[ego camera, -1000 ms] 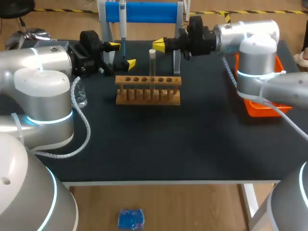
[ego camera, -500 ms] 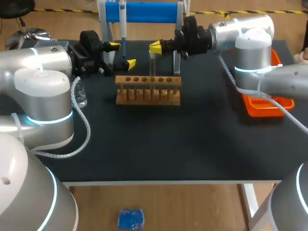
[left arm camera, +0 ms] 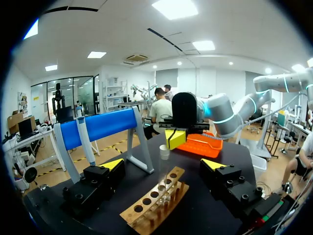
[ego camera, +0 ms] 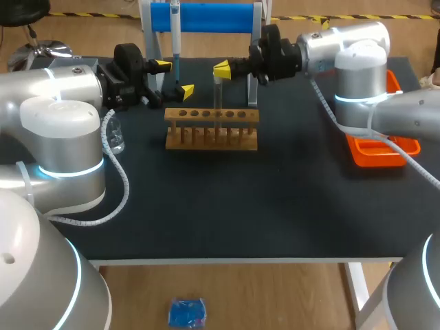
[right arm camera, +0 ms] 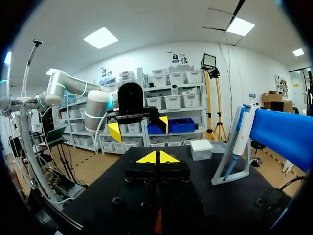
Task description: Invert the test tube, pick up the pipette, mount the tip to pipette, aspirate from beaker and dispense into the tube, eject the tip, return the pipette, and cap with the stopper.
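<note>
Head view: clear glass test tube (ego camera: pixel 218 93) is standing upright in wooden rack (ego camera: pixel 212 130) near black table's (ego camera: pixel 275 206) far edge; right gripper (ego camera: pixel 221 68) is hovering clenched just beside its top, left gripper (ego camera: pixel 174 78) gaping wide.

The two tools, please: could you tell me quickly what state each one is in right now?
Left tool: open, holding nothing.
Right tool: closed, gripping nothing that can be seen.

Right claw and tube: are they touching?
Cannot tell. In the head view the right claw overlaps the top of the tube; no view shows contact or gap plainly.
</note>
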Tool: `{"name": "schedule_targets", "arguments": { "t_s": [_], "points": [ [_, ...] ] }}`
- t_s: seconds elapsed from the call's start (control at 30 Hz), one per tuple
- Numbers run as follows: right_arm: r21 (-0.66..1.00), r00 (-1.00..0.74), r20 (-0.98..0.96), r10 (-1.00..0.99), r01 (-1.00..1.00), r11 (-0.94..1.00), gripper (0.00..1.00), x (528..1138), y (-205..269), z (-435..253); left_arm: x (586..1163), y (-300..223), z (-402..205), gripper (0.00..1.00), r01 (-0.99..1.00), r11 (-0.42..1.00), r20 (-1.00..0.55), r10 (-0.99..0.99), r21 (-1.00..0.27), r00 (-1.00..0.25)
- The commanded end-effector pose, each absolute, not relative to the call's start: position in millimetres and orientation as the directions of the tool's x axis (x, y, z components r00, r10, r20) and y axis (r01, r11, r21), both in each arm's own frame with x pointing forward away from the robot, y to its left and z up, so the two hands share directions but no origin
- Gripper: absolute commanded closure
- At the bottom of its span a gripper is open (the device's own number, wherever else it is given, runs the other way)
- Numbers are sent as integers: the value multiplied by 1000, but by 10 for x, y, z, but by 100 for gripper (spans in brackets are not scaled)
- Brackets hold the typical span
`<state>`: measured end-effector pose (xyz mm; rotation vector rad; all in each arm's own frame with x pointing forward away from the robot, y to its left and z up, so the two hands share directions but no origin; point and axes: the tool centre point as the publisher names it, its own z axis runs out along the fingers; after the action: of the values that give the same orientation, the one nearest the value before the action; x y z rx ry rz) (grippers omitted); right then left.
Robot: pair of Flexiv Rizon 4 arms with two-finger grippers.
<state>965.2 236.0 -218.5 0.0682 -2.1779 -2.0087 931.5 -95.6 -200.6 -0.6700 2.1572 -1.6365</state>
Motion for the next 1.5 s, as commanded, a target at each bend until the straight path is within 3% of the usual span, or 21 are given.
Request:
{"name": "schedule_targets", "arguments": {
  "t_s": [0.03,0.87,1.13,1.17,1.2,1.23,1.27,1.5],
  "points": [
    [992,-982,102,-160,88,91,100,9675,2357,-2215,9313,-963,-2009,0,-158,220,6,-565,-963,-825],
    [989,-979,135,-155,124,78,100,9672,2314,-2394,9313,-963,-2009,0,-158,220,6,-565,-963,-825],
    [994,-984,92,-152,82,70,100,9730,2265,-2139,9313,-963,-2009,0,-158,220,6,-565,-963,-825],
    [995,-985,85,-150,75,70,85,9735,2256,-2098,9313,-963,-2009,0,-158,220,6,-565,-963,-825],
    [995,-986,79,-148,70,69,58,9738,2244,-2055,9313,-963,-2009,0,-158,220,6,-565,-963,-825],
    [996,-987,68,-146,59,69,6,9743,2235,-2027,9313,-963,-2009,0,-158,220,6,-565,-963,-825],
    [996,-988,61,-144,52,71,0,9746,2223,-1995,9313,-963,-2009,0,-158,220,6,-565,-963,-825],
    [991,-990,-14,-139,-33,132,0,9748,2090,-1805,9313,-963,-2009,0,-158,220,6,-565,-963,-825]
  ]
}}
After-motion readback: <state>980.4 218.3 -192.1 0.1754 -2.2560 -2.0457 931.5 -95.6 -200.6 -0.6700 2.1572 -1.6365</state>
